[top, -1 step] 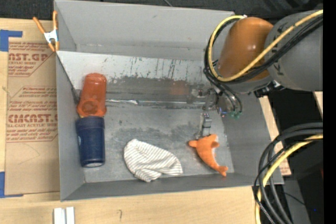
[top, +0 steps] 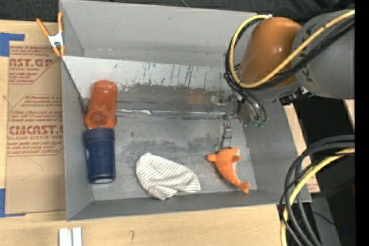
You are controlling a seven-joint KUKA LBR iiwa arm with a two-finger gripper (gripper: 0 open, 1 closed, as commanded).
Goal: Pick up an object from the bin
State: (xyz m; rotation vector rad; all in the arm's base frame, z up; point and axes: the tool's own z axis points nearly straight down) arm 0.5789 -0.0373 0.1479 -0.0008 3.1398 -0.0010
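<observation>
Grey metal bin, four loose things on its scratched floor.
Just beside the gripper, toward the near wall: an orange fish-shaped toy. Farther from the gripper along the same wall: a crumpled white striped cloth. Well apart from the gripper, by the opposite side wall: an orange container and a dark blue cylinder, lying end to end, touching.
</observation>
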